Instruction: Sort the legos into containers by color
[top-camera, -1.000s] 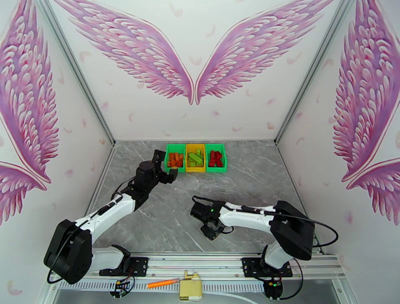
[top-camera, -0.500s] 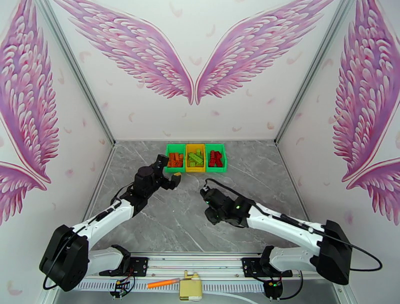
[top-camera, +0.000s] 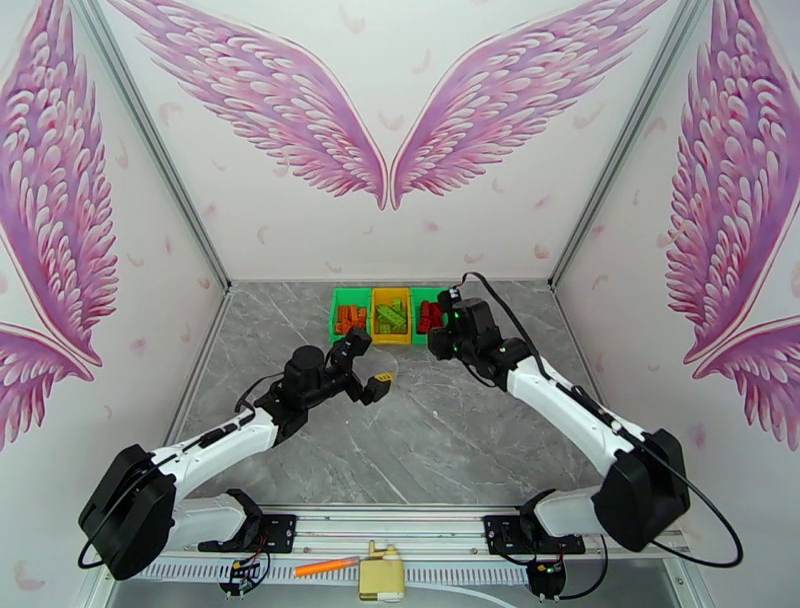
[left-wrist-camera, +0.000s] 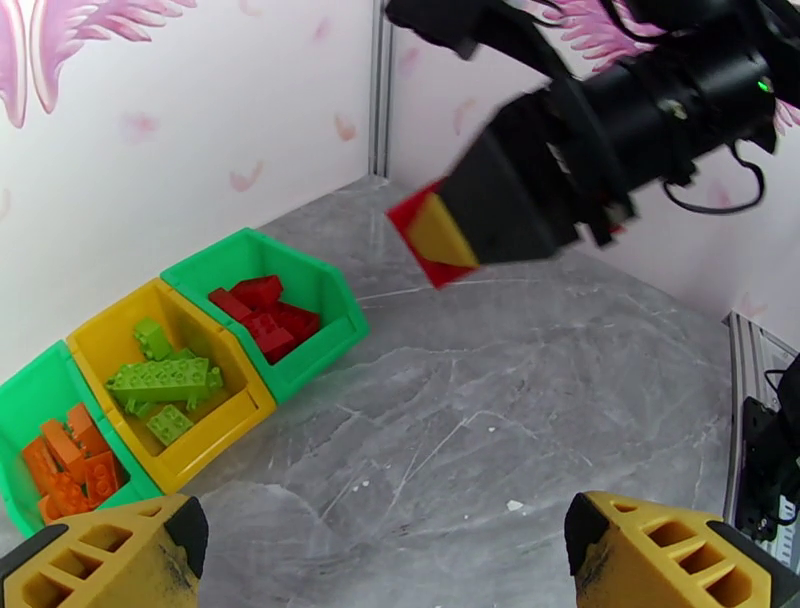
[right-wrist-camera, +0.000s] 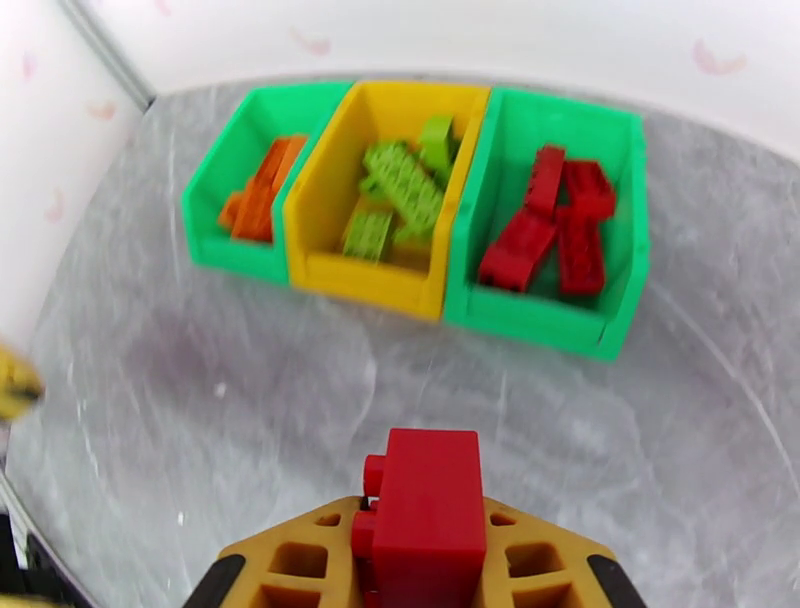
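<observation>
1. One red lego (right-wrist-camera: 428, 500) is pinched between the pressed-together fingers of the right gripper (right-wrist-camera: 425, 560). It stands up above the yellow pads.
2. Over the last second the right arm has swung from low over the middle of the table (right-wrist-camera: 250, 400) up to the right end of the bin row. The brick now hangs in front of the containers and is not yet over any of them.
3. The left gripper (top-camera: 368, 365) has its jaws spread wide and holds nothing. It has drawn back from beside the left green bin (right-wrist-camera: 215, 215) toward the table's middle, leaving the approach open.
4. I judge the pick done and the carry nearly finished. What remains is to move forward over the right green bin (right-wrist-camera: 540, 325) and let go.
5. The three bins stand joined in a row, and the sorting so far looks consistent:
   - The left green bin holds orange bricks (right-wrist-camera: 262, 190).
   - The yellow bin (right-wrist-camera: 320, 265) holds light green bricks (right-wrist-camera: 400, 185).
   - The right green bin holds red bricks (right-wrist-camera: 550, 225), which match the carried piece.
</observation>
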